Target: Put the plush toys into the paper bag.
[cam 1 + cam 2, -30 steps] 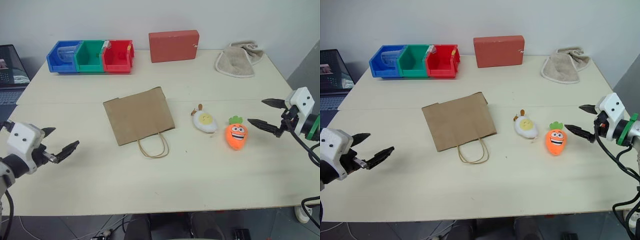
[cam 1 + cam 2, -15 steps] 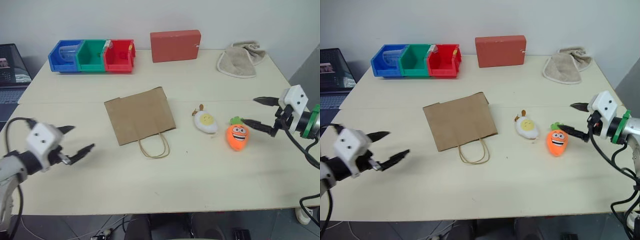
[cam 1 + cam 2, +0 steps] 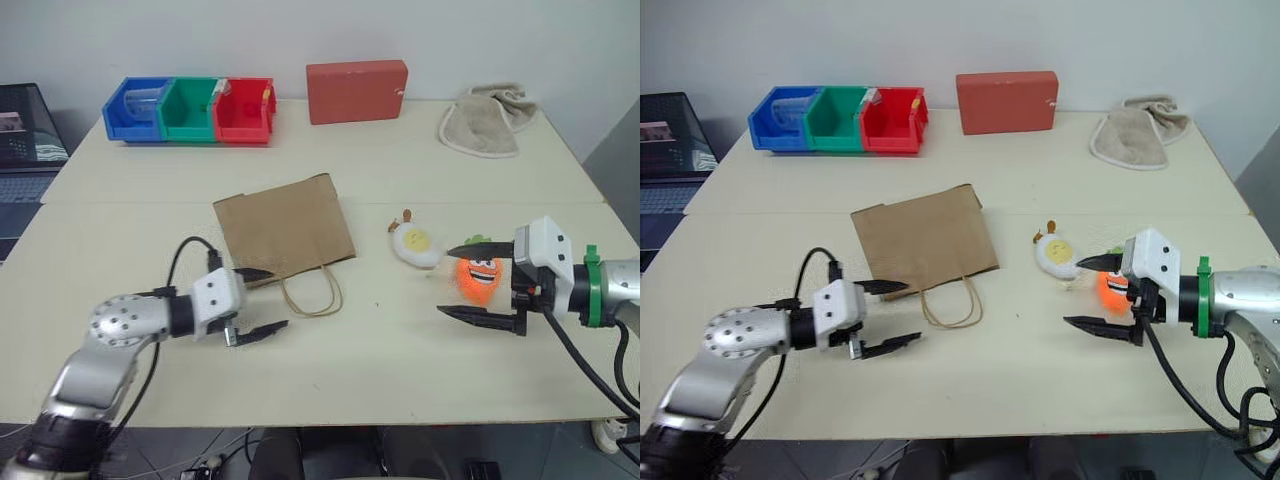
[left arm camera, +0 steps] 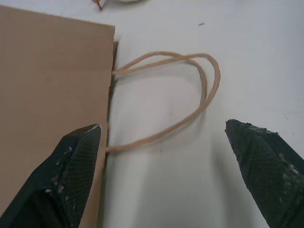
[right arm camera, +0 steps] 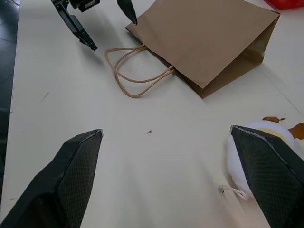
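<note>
The flat paper bag (image 3: 283, 229) lies mid-table. The egg toy (image 3: 414, 244) and carrot toy (image 3: 478, 280) lie beside it. Left gripper (image 3: 261, 301) and right gripper (image 3: 470, 280) are spread wide; the right seems empty.

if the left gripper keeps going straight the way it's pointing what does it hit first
Most likely the twisted loop handles of the paper bag. The left gripper is open, and in its wrist view the handles lie right ahead between its fingers, with the bag's mouth edge by one finger. Its height above the table is unclear.
</note>
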You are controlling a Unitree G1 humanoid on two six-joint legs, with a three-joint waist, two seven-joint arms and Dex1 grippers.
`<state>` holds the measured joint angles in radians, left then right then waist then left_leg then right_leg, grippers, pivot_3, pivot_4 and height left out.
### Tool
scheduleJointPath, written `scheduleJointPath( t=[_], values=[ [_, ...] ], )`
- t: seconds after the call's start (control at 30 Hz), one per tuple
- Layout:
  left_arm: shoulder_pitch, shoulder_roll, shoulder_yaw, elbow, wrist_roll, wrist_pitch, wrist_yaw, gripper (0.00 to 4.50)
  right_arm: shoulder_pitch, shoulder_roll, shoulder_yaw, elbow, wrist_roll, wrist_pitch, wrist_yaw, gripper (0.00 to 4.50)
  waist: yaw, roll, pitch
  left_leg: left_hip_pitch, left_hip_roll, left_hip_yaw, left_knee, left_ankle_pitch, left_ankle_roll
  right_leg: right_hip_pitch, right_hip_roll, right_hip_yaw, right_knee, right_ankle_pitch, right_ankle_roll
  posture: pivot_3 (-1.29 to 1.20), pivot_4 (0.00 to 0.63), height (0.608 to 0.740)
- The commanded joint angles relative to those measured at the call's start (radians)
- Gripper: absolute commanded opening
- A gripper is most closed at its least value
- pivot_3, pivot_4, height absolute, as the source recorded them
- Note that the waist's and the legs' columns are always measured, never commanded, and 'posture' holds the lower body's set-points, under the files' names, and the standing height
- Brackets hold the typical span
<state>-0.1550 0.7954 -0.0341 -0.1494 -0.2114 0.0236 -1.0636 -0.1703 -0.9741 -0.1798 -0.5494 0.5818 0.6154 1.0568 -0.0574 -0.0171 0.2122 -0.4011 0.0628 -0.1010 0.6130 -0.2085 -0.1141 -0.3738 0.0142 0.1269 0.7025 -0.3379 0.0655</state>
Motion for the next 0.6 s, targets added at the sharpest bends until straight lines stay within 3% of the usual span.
scheduleJointPath(
  t=[0.03, 0.13, 0.23, 0.6],
  values=[
    [-0.054, -0.037, -0.047, 0.063, 0.044, -0.067, -0.002, 4.46, 0.006, -0.002, -0.046, -0.045, 0.033, 0.014, -0.027, 4.5, 0.001, 0.0, 0.0, 0.0, 0.0, 0.0, 0.0, 0.0, 0.0, 0.0, 0.0, 0.0, 0.0, 0.0, 0.0, 0.0, 0.15, 0.74],
    [-0.089, -0.067, -0.073, 0.111, 0.05, -0.111, -0.015, 4.46, 0.019, -0.001, -0.043, -0.067, 0.041, 0.021, -0.041, 4.5, 0.001, 0.0, 0.0, 0.0, 0.0, -0.001, 0.0, 0.0, 0.0, 0.0, 0.0, 0.0, -0.001, 0.0, 0.0, 0.0, 0.15, 0.74],
    [-0.105, -0.085, -0.088, 0.123, 0.043, -0.122, -0.027, 3.9, 0.026, 0.0, -0.044, -0.086, 0.062, 0.035, -0.056, 4.5, 0.001, 0.0, 0.0, 0.0, 0.0, -0.001, 0.0, 0.0, 0.0, 0.0, 0.0, -0.001, -0.001, 0.0, 0.0, 0.0, 0.15, 0.74],
    [-0.132, -0.079, -0.085, 0.1, -0.003, -0.049, -0.091, 0.45, 0.039, 0.005, -0.038, -0.119, 0.111, 0.042, -0.075, 4.5, 0.001, 0.0, 0.0, 0.0, 0.0, -0.002, 0.0, 0.0, 0.0, 0.001, 0.0, -0.002, -0.001, 0.0, 0.0, 0.0, 0.15, 0.74]
  ],
)
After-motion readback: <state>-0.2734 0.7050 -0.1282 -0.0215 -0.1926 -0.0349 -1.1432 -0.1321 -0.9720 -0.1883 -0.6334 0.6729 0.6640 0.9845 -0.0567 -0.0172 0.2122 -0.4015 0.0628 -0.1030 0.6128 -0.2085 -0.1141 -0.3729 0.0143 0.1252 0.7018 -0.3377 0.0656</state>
